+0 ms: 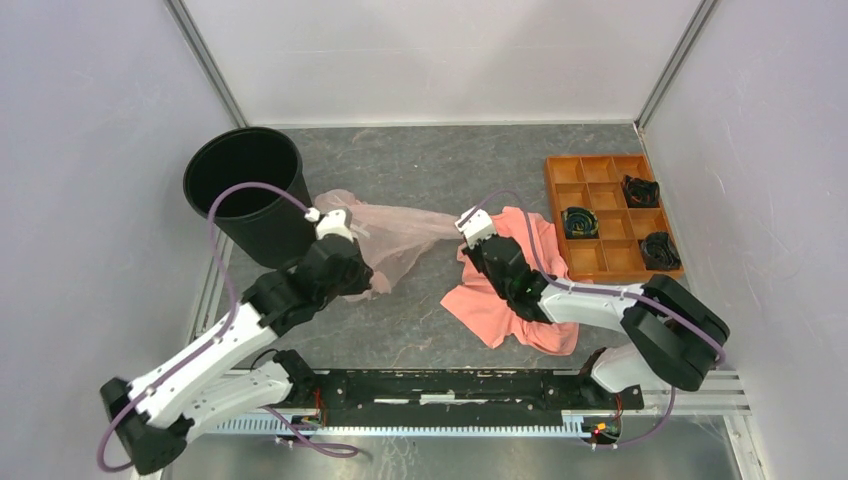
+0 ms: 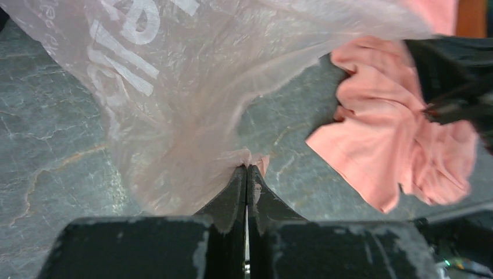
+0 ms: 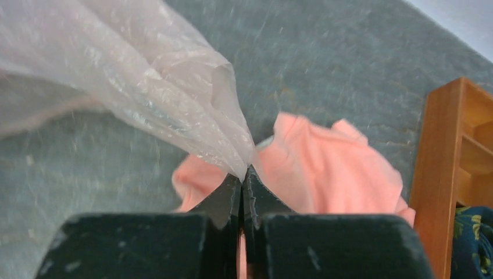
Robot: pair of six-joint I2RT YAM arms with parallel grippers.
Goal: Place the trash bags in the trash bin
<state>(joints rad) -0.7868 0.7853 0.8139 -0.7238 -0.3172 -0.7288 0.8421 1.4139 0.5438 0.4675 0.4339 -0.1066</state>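
Note:
The pale pink translucent trash bag (image 1: 395, 232) hangs stretched between my two grippers above the table. My left gripper (image 1: 335, 222) is shut on its left edge, right beside the black trash bin (image 1: 245, 190). In the left wrist view the closed tips (image 2: 247, 168) pinch a fold of the bag (image 2: 174, 87), which shows white lettering. My right gripper (image 1: 468, 222) is shut on the bag's right end. In the right wrist view the closed tips (image 3: 245, 171) grip the bunched bag (image 3: 145, 75).
A coral-orange cloth (image 1: 510, 285) lies crumpled under my right arm; it also shows in the left wrist view (image 2: 401, 133) and the right wrist view (image 3: 325, 157). An orange compartment tray (image 1: 610, 215) with dark rolled items stands at the right.

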